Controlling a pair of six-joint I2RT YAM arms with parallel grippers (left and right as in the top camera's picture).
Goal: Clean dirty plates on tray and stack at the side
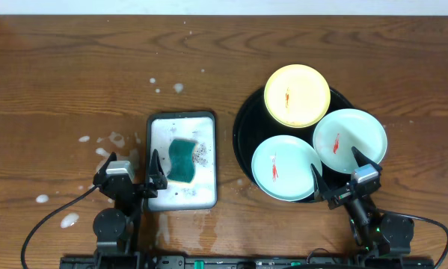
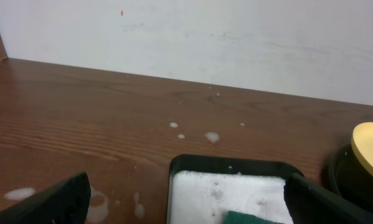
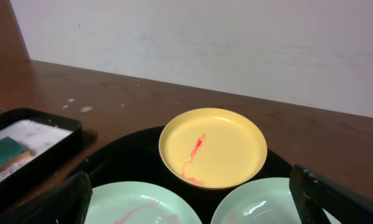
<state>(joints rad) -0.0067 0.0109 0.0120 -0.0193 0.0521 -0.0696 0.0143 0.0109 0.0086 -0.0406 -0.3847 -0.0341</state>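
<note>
A yellow plate (image 1: 297,94) with a red smear lies at the back of the round black tray (image 1: 247,131). Two mint-blue plates lie in front of it, one at front left (image 1: 286,167) and one at right (image 1: 350,139), each with a red smear. The right wrist view shows the yellow plate (image 3: 212,147), the left mint plate (image 3: 139,205) and the right mint plate (image 3: 261,205) on the tray (image 3: 121,162). My right gripper (image 1: 337,179) is open and empty at the tray's front edge, also seen in the right wrist view (image 3: 192,202). My left gripper (image 1: 130,173) is open and empty, also seen in the left wrist view (image 2: 186,202).
A black rectangular tray (image 1: 182,159) with foam holds a green sponge (image 1: 182,160), next to my left gripper; it also shows in the left wrist view (image 2: 230,190). Foam spots (image 1: 108,142) dot the wooden table to the left and behind it. A white wall stands behind the table.
</note>
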